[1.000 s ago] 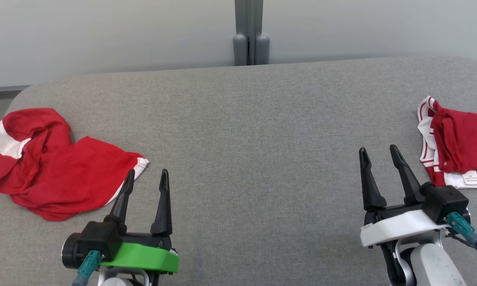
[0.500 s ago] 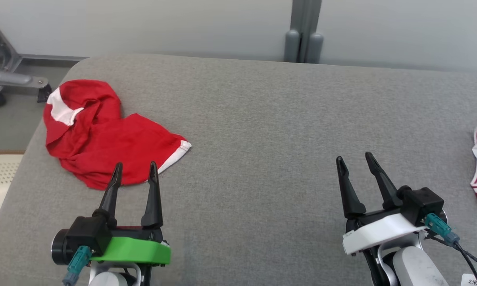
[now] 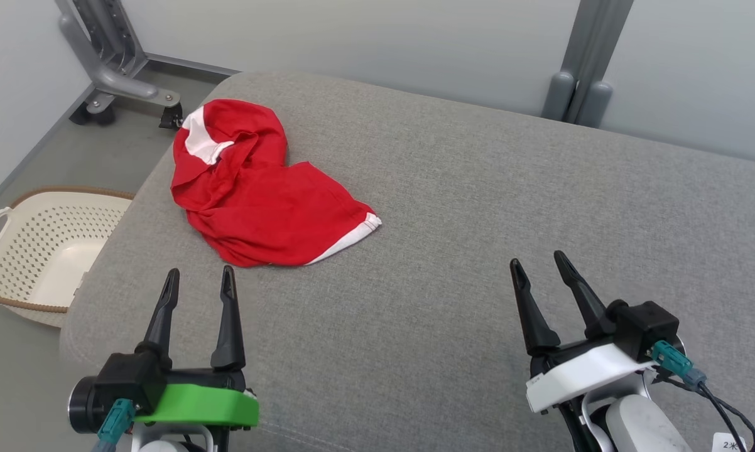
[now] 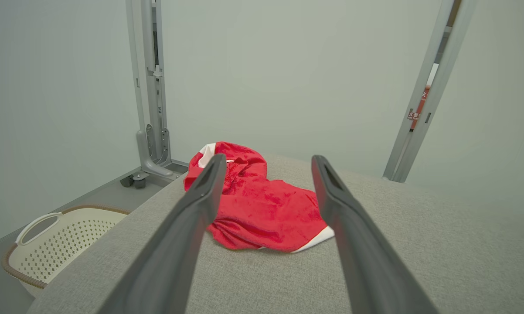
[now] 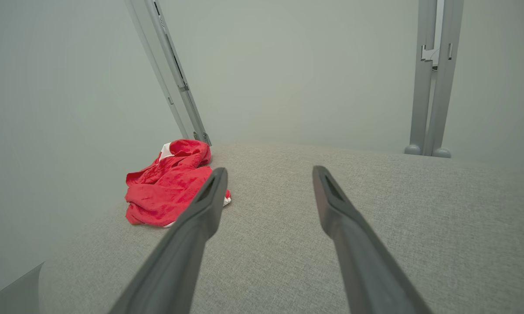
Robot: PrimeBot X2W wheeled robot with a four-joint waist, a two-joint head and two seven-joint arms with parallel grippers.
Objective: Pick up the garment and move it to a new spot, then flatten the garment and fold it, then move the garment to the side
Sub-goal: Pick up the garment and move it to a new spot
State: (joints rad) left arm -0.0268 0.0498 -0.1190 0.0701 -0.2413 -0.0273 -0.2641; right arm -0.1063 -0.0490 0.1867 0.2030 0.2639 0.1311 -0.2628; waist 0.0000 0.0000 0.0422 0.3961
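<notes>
We saw the red garment lying crumpled (white trim showing) near the left end of the grey padded surface — ahead of our left gripper, not touching it. That one and our right gripper both hovered spread wide, holding nothing — a cream basket sat on the floor beside.

A crumpled red garment with white trim lies on the grey cushion's left part.

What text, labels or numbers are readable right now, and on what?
"2", then a cut-off character: white tag, lower right corner of the head view.
Red sign behind the grey post, left wrist view: too small to read.
Red garment: no print visible.
</notes>
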